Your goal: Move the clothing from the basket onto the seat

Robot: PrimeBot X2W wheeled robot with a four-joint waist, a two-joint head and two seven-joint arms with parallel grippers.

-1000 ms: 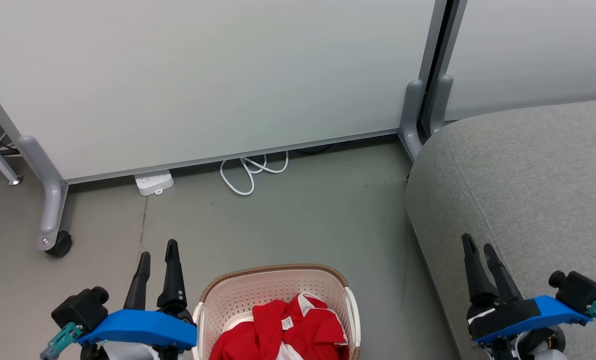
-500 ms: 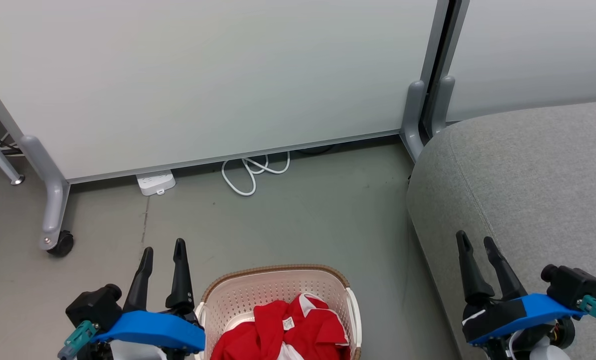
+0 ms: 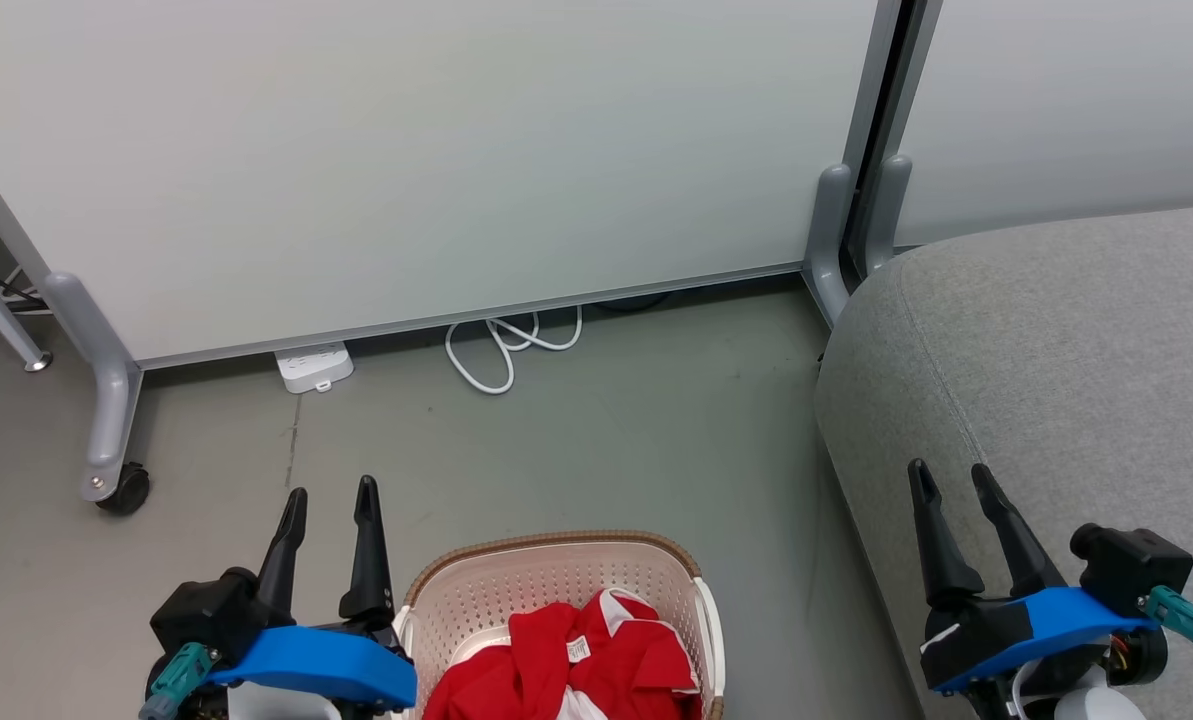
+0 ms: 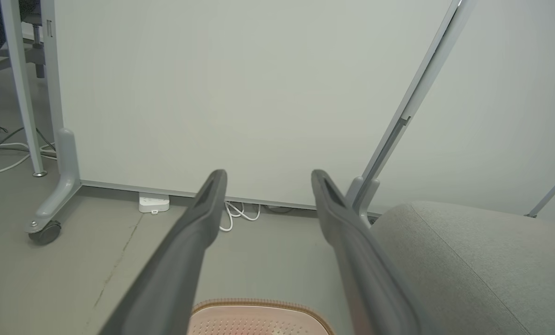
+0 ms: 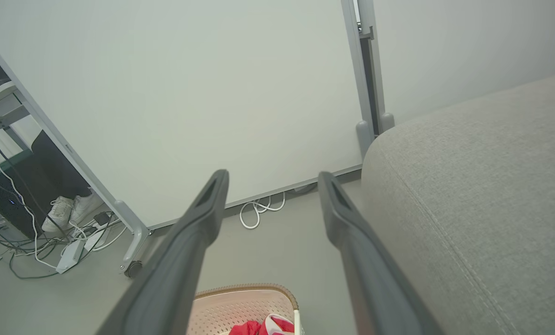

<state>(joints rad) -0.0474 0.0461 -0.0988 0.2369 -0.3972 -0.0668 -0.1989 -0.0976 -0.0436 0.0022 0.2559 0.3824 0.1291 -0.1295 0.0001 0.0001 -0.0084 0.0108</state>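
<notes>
Both arms have crept inward; left end effector (image 3: 330,487) and right end effector (image 3: 949,468) spread, flanking basket (image 3: 556,540).

The basket (image 3: 476,590) sits on the floor (image 3: 606,440) at the bottom edge, with the red and white clothing (image 3: 566,670) heaped inside it. The left gripper (image 3: 332,488) hangs just beside the basket's left side, fingers spread and holding nothing. The right gripper (image 3: 947,468) hangs over the seat (image 3: 1076,340), its fingers also parted and bare. A power strip (image 3: 314,366) and a looped white cable (image 3: 501,350) lie at the foot of a pale partition (image 3: 406,150).
</notes>
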